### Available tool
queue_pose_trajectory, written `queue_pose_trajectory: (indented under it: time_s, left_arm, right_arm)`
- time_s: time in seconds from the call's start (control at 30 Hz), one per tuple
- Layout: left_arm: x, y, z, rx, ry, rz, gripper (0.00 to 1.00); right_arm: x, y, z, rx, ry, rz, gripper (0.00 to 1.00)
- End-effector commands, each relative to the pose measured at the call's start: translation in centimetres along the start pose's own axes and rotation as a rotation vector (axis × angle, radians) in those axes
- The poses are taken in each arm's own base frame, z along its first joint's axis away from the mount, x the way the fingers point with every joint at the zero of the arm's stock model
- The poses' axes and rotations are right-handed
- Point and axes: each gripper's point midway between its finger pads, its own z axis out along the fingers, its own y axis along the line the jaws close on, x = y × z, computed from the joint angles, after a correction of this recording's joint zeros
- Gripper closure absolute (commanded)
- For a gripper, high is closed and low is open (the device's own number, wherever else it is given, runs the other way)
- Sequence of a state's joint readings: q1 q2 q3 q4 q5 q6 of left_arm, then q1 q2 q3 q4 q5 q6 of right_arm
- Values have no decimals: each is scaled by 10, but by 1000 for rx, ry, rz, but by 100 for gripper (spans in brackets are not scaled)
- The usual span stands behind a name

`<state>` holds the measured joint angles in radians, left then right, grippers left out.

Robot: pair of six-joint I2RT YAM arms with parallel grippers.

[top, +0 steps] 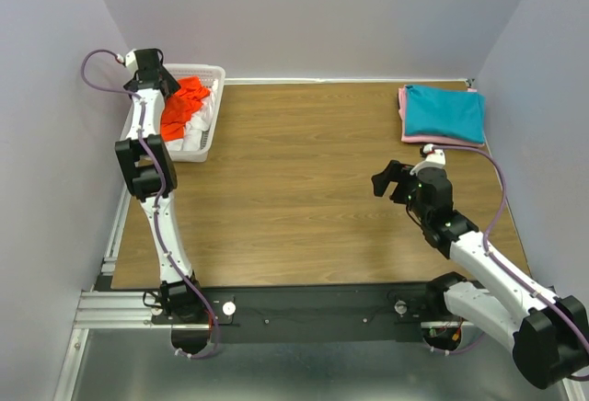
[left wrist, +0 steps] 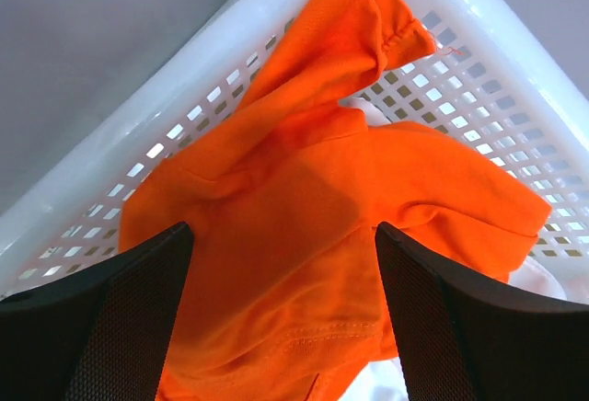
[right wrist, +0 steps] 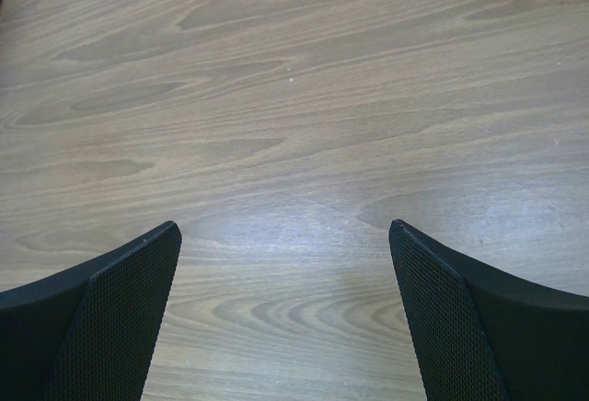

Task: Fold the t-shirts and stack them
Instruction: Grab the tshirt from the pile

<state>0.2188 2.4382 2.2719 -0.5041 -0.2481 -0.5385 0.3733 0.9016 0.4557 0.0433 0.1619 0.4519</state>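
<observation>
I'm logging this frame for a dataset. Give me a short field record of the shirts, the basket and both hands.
stack: teal shirt folded on pink and dark navy shirts, far right corner of table
basket: far left, holds crumpled orange shirt over white shirt
left hand: open, above orange shirt, gripping nothing
right hand: open, empty, over bare table
progress: orange shirt not yet out of basket

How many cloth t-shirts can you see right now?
5: crumpled orange-red t-shirt and white t-shirt in the white mesh basket; folded teal t-shirt on pink and dark navy t-shirts, far right. Others may be hidden.
</observation>
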Motion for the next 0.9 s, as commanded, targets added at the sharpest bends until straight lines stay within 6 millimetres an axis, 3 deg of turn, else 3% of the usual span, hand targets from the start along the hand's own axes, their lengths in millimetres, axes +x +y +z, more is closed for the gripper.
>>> queue_pose_trajectory:
  time_s: [0.0,0.1,0.2,0.37,0.4,0.53,0.77,0.87]
  left_arm:
    - [4,-4,10,18,0,23,14]
    - [12,2,15,-14,14,23,19]
    - [17,4,18,-20,28,27,31]
    - [11,8,14,-47,11,23,70]
    - [10,10,14,-50,10,25,71]
    - [-5,5,2,-39,-21,26,98]
    - [-44,-5,-34,-1,-88,18,100]
    - [-68,-10,-59,20,-133,16,100]
  right_arm:
    - [-18,5,1,4,-48,-3,0]
    - [-18,5,1,3,-46,-5,0]
    - [-17,5,2,4,-42,-6,0]
    - [-16,5,2,2,-39,-6,0]
    - [-16,5,2,2,-39,-6,0]
    - [-16,7,2,-4,-36,-6,0]
    - [-19,10,0,-23,-39,-10,0]
    - [-19,12,-1,-34,-42,-10,0]
